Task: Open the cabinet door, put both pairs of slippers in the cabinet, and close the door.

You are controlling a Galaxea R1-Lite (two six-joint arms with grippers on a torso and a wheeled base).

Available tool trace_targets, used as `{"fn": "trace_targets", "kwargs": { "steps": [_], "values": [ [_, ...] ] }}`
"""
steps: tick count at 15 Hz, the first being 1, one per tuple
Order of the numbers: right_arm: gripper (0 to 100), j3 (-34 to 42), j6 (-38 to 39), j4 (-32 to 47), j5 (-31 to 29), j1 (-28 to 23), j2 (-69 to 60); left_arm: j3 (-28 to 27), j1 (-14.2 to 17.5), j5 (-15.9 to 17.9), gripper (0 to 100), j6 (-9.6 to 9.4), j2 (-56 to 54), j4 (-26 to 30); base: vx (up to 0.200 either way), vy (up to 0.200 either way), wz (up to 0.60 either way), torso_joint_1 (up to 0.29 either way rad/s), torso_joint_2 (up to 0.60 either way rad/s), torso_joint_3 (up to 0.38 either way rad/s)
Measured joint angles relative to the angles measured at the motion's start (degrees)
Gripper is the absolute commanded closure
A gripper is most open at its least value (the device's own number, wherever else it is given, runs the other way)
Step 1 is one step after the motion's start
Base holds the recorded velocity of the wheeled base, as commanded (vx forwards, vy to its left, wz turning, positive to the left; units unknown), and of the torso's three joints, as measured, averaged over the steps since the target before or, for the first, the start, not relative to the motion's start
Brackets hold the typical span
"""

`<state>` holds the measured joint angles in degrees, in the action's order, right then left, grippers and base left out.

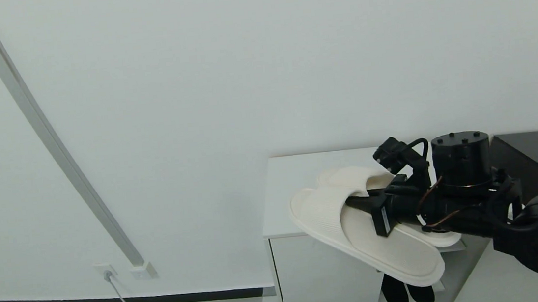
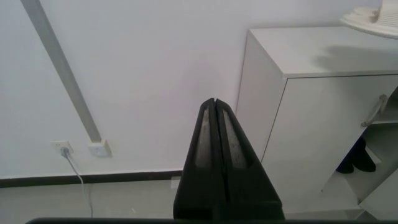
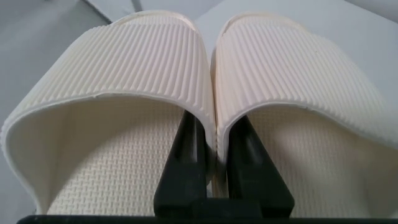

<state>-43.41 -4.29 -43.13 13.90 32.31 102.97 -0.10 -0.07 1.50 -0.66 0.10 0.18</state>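
Closed tool [image 2: 214, 102], white cabinet [image 2: 311, 124], wall socket [image 2: 61, 147]

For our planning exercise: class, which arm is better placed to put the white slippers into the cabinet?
Right: the right end effector holds the white slippers by the cabinet; the left end effector is shut and empty.

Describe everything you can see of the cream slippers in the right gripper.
The cream slippers are a matched pair held side by side. They have ribbed upper straps and finely textured footbeds, and look like soft foam. The right gripper has one finger inside each strap and pinches the straps' inner edges together. The toes point away from the robot over the white cabinet top, and the heels overhang its front edge. Whether they touch it is unclear.
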Motion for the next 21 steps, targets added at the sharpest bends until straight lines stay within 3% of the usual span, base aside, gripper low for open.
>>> {"fn": "trace_targets", "kwargs": {
  "steps": [8, 17, 21],
  "values": [
    [100, 2.5, -1.3, -0.2, 2.0, -1.3, -2.6, 0.0, 0.0, 0.0, 100, 0.01, 0.0, 0.0, 0.0, 0.0, 0.0, 0.0, 0.0, 0.0],
    [100, 2.8, -1.6, -0.4, 1.6, -1.3, -3.0, 0.0, 0.0, 0.0, 100, 0.04, 0.0, 0.0, -0.2, 0.0, 0.0, 0.003, 0.0, 0.003],
    [100, 3.0, -2.4, -0.3, 1.6, -1.3, -3.0, 0.0, 0.0, 0.0, 100, 0.04, 0.0, 0.0, 0.0, 0.0, 0.0, 0.0, 0.0, 0.0]
  ]
}}
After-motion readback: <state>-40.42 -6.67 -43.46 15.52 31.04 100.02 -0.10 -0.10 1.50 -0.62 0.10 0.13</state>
